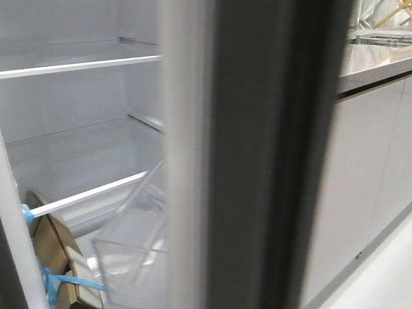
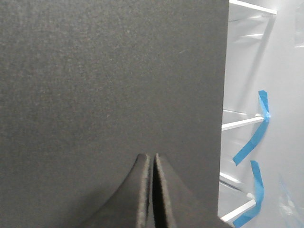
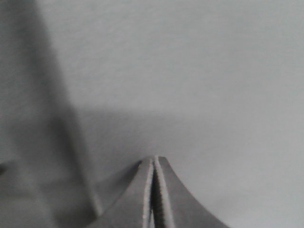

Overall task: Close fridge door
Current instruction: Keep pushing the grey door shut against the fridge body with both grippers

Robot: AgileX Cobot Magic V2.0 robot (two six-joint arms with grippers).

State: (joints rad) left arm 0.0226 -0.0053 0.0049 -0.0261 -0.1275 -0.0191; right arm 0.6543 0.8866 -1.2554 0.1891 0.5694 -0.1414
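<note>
The fridge door (image 1: pixel 257 154) stands partly open, seen nearly edge-on in the middle of the front view. Its dark charcoal outer face is towards the right. Its white inner side carries a clear plastic bin (image 1: pixel 129 251) on the left. Neither gripper shows in the front view. In the left wrist view my left gripper (image 2: pixel 152 156) is shut and empty, its tips at or against the door's charcoal face (image 2: pixel 109 76) near the free edge. My right gripper (image 3: pixel 155 158) is shut and empty, close to a plain light-grey surface (image 3: pixel 204 80) that I cannot identify.
The open fridge interior (image 1: pixel 77 129) has white shelves (image 1: pixel 77 64) and a cardboard box with blue tape (image 1: pixel 51 251) low at the left. Blue tape strips (image 2: pixel 259 128) show inside in the left wrist view. Glossy light-grey cabinet doors (image 1: pixel 360 167) under a countertop (image 1: pixel 373 61) stand to the right.
</note>
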